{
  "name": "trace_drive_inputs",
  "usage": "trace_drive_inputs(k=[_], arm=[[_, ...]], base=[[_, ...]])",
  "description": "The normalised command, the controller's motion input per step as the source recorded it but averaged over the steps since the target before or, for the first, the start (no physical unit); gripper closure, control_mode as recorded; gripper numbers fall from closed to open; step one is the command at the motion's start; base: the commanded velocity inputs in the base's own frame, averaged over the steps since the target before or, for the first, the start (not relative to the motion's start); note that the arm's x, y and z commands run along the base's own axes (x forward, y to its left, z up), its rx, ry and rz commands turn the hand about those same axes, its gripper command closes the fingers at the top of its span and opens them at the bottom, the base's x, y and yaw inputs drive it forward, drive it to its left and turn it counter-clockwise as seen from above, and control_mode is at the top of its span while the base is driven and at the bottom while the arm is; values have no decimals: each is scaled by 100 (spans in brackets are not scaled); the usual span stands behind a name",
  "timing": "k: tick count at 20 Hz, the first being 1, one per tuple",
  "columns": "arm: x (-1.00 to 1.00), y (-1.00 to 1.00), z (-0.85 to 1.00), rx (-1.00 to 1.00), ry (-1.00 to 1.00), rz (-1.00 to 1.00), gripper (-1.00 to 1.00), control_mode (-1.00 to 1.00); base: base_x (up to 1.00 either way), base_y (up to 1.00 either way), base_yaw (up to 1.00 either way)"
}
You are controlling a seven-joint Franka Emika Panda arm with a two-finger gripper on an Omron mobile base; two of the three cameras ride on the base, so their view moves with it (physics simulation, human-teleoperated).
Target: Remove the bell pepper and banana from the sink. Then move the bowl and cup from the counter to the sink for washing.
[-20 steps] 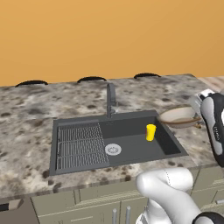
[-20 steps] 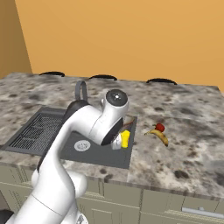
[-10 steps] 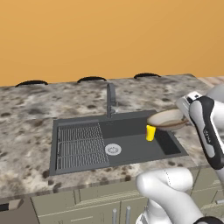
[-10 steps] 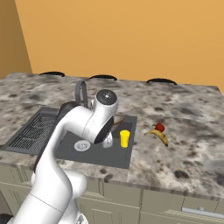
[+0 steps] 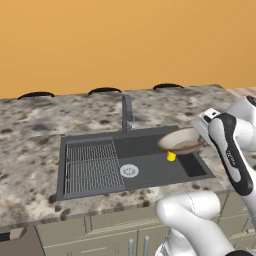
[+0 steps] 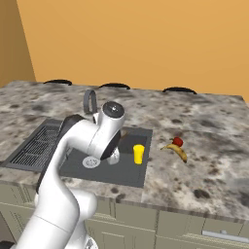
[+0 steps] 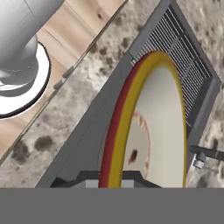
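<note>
Carried leftward from the bench edge since a second ago, the bowl (image 5: 181,141) now hangs over the right part of the sink (image 5: 100,162), held by its rim at the end of the arm. In the hand view the bowl (image 7: 157,131) stands edge-on, its rim running down between the fingers (image 7: 114,180), which pinch it nearly shut. Below it the cup (image 6: 138,154) stands upright on the sink floor, near the right wall, and the white drain (image 5: 129,171) lies to its left beside the ribbed drainer. On the bench to the right of the sink, the banana (image 6: 178,151) lies with the bell pepper (image 6: 178,141) touching its far end.
</note>
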Motion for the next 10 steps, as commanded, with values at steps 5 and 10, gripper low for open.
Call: trace_drive_inputs(k=[5,10], arm=[[9,19,-13,2,1,14,100,-100],[11,20,-16,1,6,13,100,-100]], base=[[0,0,0],[0,0,0]])
